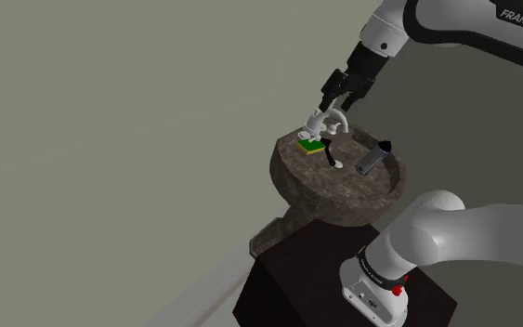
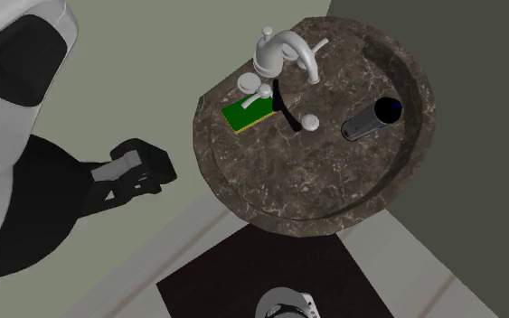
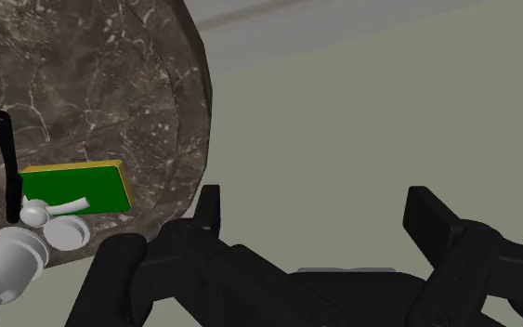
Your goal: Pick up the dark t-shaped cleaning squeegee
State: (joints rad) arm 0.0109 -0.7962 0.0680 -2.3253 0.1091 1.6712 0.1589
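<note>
Order of entries: left to right across the second exterior view.

Gripper (image 2: 157, 173): we logged it off the left side of the sink, clear of the rim, touching nothing.

Fingers (image 3: 211, 206): in the wrist view we saw them spread wide, with bare grey-green floor between them. Nothing was clasped.

Sink (image 2: 315, 176): round basin of dark mottled stone. In the wrist view its curved rim lay just beside one finger.

Sponge (image 2: 248, 114): flat green pad with a yellow edge. It lay on the rim just left of the squeegee.

Squeegee (image 2: 286, 108): we found a thin black handle lying flat by the base of the faucet, running from the rim towards the bowl. It lay beside the sponge and well apart from the gripper. We could not make out its head plainly.

Faucet (image 2: 284, 50): pale and arched, on the sink's far edge, with small pale knobs beside it.

Cylinder (image 2: 370, 119): dark grey, on its side in the bowl at the right, apart from the squeegee.

Stand (image 2: 270, 275): dark box top below the sink in that view.
</note>
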